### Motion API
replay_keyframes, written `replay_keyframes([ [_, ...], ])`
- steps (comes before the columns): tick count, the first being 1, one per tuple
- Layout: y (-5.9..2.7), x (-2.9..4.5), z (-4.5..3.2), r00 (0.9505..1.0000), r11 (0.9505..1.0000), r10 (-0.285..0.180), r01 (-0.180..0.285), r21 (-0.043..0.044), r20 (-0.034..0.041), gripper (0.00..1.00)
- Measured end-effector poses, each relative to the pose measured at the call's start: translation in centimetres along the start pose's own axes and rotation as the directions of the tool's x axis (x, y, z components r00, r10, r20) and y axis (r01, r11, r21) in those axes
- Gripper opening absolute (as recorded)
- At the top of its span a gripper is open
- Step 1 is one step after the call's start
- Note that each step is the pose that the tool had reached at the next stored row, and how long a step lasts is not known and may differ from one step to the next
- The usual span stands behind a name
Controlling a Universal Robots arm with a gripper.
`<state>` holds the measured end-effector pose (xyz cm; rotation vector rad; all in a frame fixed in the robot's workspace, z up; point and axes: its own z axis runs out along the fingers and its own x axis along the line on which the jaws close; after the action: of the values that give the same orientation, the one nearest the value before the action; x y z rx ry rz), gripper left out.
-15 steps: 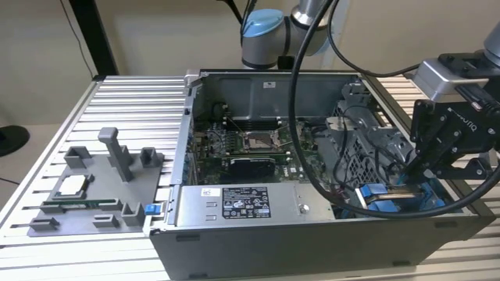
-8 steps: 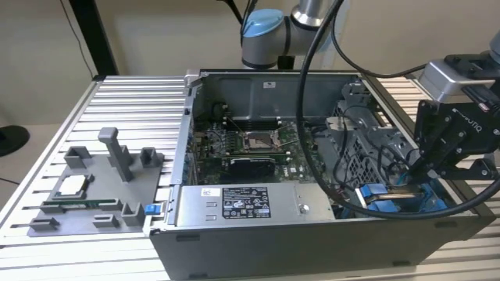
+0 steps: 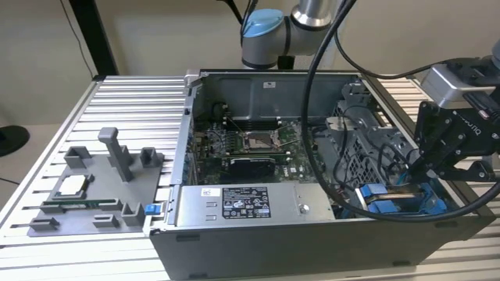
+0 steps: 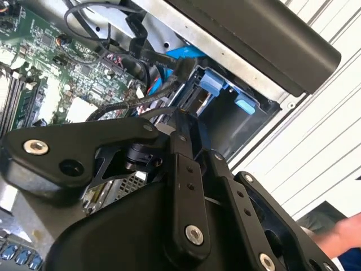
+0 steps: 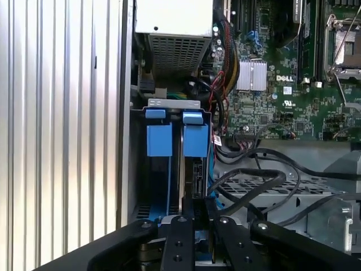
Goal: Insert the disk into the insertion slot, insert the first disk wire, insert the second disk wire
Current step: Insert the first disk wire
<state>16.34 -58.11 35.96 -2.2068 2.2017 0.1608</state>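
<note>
On the slatted surface (image 3: 133, 99), the open PC case (image 3: 312, 246) has the insertion slot (image 5: 174, 103) at the exterior view's right, w/ the disk (image 5: 192, 169) edge-on betw. its blue rails (image 5: 159, 140). The hand (image 5: 198, 204) is clenched, prob. on a disk wire. Best to push its plug straight in, no twist, clear of the other cables (image 5: 265, 175).

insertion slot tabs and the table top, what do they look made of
The insertion slot tabs look like bright blue moulded plastic, opaque and smooth. The table looks like aluminium: silvery, ribbed, with a dull sheen.
</note>
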Motion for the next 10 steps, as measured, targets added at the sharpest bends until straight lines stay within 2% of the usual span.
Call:
replay_keyframes([
  [1,-0.11,0.01,0.10,1.0000,1.0000,0.000,0.000,0.0000,0.0044,0.00],
  [5,-0.60,0.06,0.57,1.0000,1.0000,0.000,0.000,-0.0011,0.0096,0.00],
  [8,-0.69,0.07,0.77,0.9999,1.0000,0.000,0.000,-0.0055,0.0169,0.00],
  [10,-0.72,0.08,0.92,0.9998,0.9999,0.000,0.000,-0.0112,0.0181,0.00],
])
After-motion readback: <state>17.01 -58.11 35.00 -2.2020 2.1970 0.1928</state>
